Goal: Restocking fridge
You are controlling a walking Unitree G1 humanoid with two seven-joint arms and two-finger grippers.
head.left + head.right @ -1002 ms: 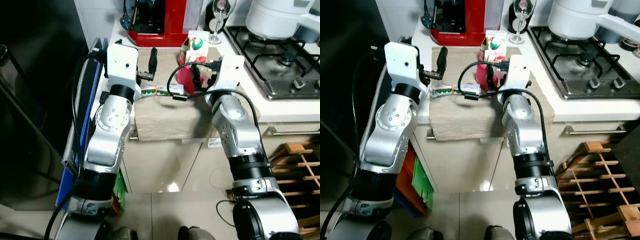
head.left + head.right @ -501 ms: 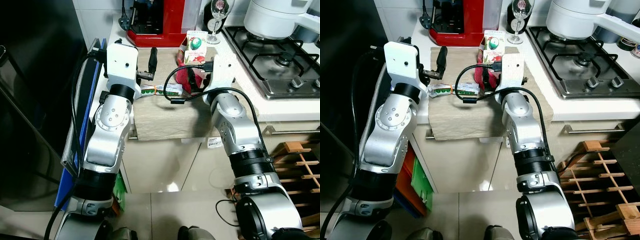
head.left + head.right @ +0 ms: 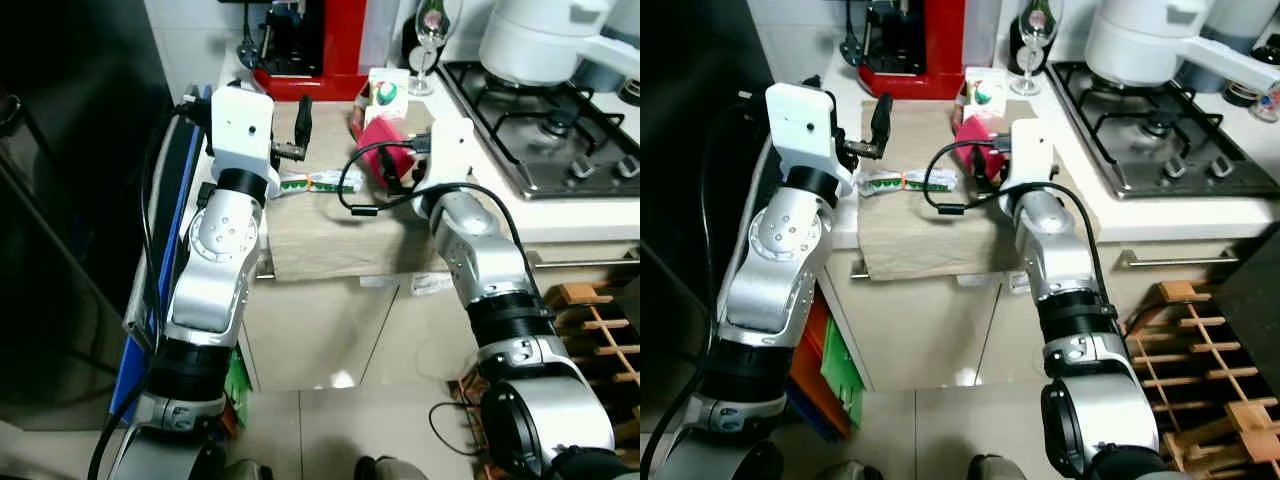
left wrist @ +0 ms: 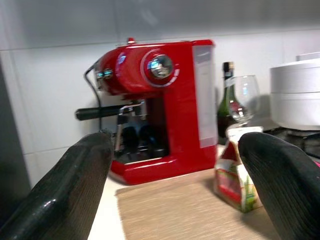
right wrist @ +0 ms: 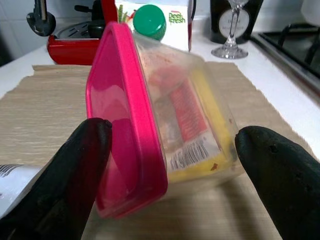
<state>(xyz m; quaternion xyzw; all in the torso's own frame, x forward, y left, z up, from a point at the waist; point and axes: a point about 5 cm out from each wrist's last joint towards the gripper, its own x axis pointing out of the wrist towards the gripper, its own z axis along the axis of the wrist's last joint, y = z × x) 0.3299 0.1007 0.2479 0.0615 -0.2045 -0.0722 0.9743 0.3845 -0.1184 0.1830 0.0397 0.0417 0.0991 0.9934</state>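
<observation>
My right gripper (image 5: 178, 150) is shut on a clear food container (image 5: 185, 117) with a pink lid (image 3: 378, 140). One finger presses the lid and the other the base. The container rests tilted on the beige mat (image 3: 330, 230). Behind it a juice carton (image 3: 388, 92) with a green cap (image 5: 150, 20) stands on the mat. A flat green-and-white packet (image 3: 315, 182) lies to its left. Above the mat's far left corner my left gripper (image 4: 175, 165) is open with nothing between its fingers (image 3: 303, 118).
A red coffee machine (image 3: 310, 40), a wine glass (image 3: 430, 25) and a dark bottle (image 4: 227, 100) stand at the back of the counter. A gas hob (image 3: 540, 130) with a white pot (image 3: 530, 40) is to the right. The dark fridge (image 3: 70, 200) is on the left, a wooden rack (image 3: 600, 320) low right.
The right gripper has moved down a little and tipped the pink-lidded container, drawing it slightly away from the carton. The left arm has stayed put. The camera has shifted a little.
</observation>
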